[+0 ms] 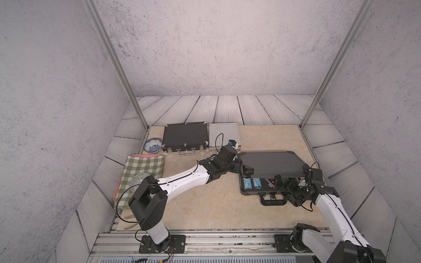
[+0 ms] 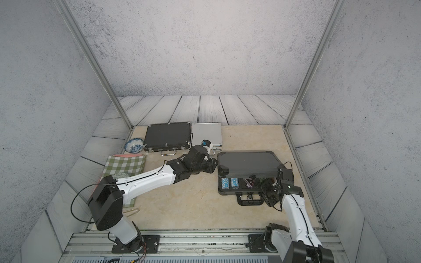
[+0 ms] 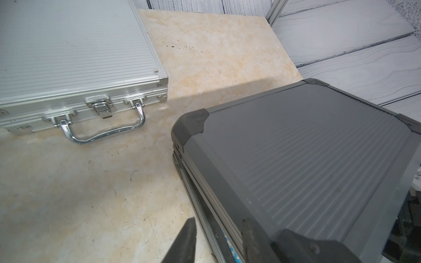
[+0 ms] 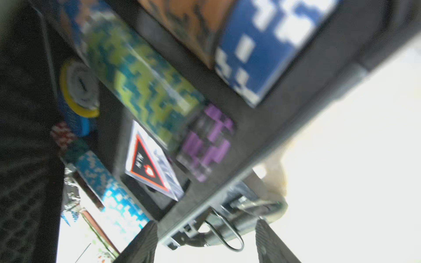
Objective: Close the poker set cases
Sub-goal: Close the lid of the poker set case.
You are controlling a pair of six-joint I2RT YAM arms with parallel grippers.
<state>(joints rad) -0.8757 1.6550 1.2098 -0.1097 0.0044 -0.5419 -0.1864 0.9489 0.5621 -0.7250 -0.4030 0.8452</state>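
One to go: dark-grey case (image 1: 271, 164) front right, lid ajar over the chips (image 1: 251, 183)
The left gripper (image 3: 218, 222) straddles the lid's side edge, pinching or not I can't tell; right gripper (image 4: 206, 222) gapes at the front rim – pull it clear, then ease the lid flush

Open tabletop (image 1: 205, 205) at the near centre; the dark-grey case (image 1: 271, 164) (lid ajar) fills the right side.

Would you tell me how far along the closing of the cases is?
Done: the black case and silver case lie shut. In hand: the grey case stands ajar, chips showing, left gripper at its lid corner, right gripper open at its front. Left: shutting it fully.
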